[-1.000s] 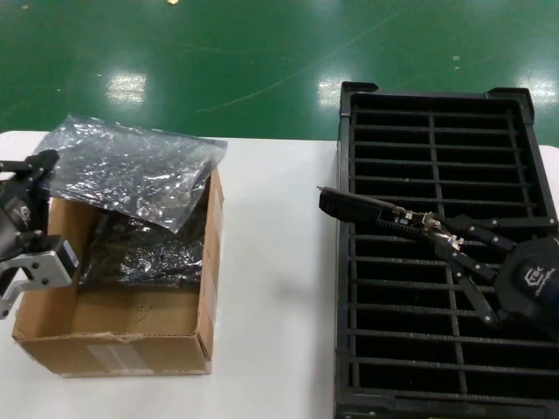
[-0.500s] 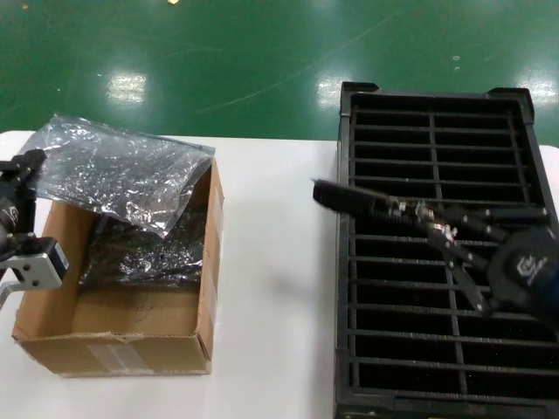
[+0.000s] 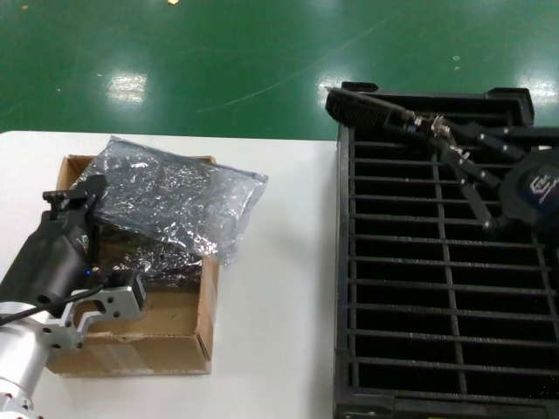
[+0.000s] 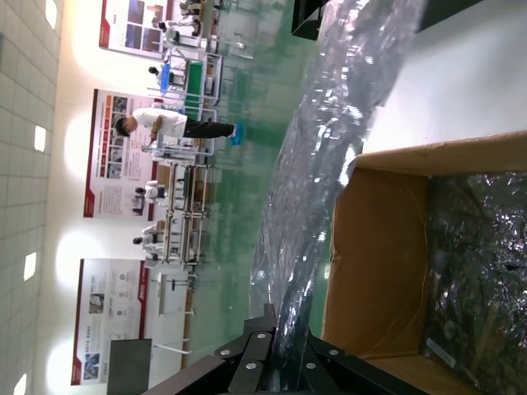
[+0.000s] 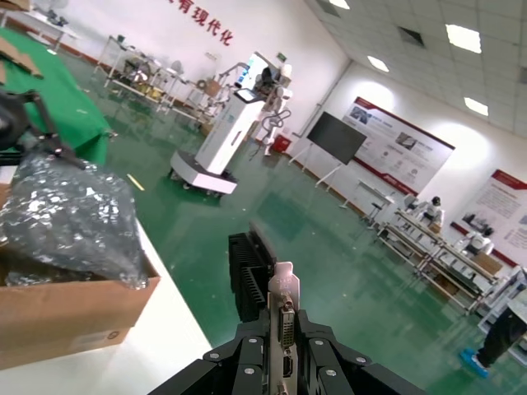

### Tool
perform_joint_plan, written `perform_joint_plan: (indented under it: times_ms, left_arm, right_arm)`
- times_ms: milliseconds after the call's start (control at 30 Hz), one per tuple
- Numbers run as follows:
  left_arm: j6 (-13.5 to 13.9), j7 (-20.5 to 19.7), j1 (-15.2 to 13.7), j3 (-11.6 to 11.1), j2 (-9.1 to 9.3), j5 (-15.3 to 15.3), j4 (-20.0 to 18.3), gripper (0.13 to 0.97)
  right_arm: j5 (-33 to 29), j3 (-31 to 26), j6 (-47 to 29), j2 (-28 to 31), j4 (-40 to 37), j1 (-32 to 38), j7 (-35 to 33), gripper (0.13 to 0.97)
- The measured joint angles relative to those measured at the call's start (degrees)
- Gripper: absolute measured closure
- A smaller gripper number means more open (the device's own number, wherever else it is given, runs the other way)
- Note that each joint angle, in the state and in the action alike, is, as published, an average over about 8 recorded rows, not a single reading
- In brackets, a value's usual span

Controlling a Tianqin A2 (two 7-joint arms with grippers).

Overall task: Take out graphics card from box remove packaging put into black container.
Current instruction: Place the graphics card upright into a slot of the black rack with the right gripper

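My left gripper [image 3: 77, 197] is shut on one end of the crinkly grey packaging [image 3: 179, 202], which drapes over the far half of the brown box [image 3: 131, 345]. In the left wrist view the packaging [image 4: 329, 164] runs up from between my left gripper's [image 4: 292, 350] fingers, beside the box [image 4: 379, 247]. My right gripper [image 3: 438, 131] is shut on the graphics card [image 3: 367, 109] and holds it in the air over the far left corner of the black container [image 3: 342, 262]. The right wrist view shows the graphics card's silver bracket [image 5: 282, 325] clamped in my right gripper [image 5: 282, 362].
Another dark, glossy bagged item [image 3: 155, 260] lies inside the box under the held packaging. The white table [image 3: 275, 288] runs between box and container. Green floor lies beyond the table's far edge. The container's ribbed slots [image 3: 437, 297] hold nothing that I can see.
My left gripper has swung the packaging to the right, over the box. My right gripper has carried the graphics card from the container's left side toward its far left corner.
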Motion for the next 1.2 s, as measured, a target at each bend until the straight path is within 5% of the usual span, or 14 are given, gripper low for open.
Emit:
perform_joint_plan:
  times_ms: [400,933,1200]
  left_arm:
    - [-1.04,1.17,0.11,0.13,1.36,-0.35,1.14,0.958]
    - [-8.43,3.63,-1.28,1.23,-2.86,-4.44,7.05,0.958]
    - [-8.31,4.38,-1.29,1.10,-2.75,-5.13,7.02,0.958]
  right_arm:
    - [-1.78,-0.45,-11.92,3.01,0.09,7.72,10.88,0.908]
    - [-18.44,-6.31,-30.95,-1.56,-0.56,20.90,25.47,0.908]
    - [-19.05,-7.83,-39.38,-2.26,-2.16,25.66,27.32,0.908]
